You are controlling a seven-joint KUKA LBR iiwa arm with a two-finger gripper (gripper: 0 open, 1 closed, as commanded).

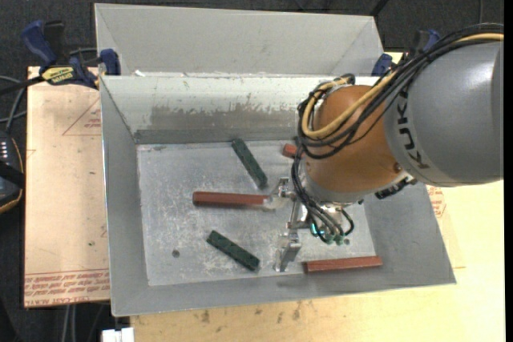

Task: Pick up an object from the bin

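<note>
My gripper (283, 225) hangs low over the bin floor, right of the middle, under the orange wrist cover. It is open, with one fingertip (277, 195) at the right end of a reddish-brown stick (228, 199) and the other fingertip (286, 254) nearer the front wall. Bare bin floor lies between the two fingers. A second reddish stick (342, 263) rests flat along the front, just right of the lower fingertip. A dark green stick (233, 249) lies slanted to the front left of the gripper.
Another dark green stick (248, 162) lies slanted behind the reddish-brown one. A small orange-red piece (288, 149) peeks out beside the wrist cover near the back. The arm covers the bin's right side.
</note>
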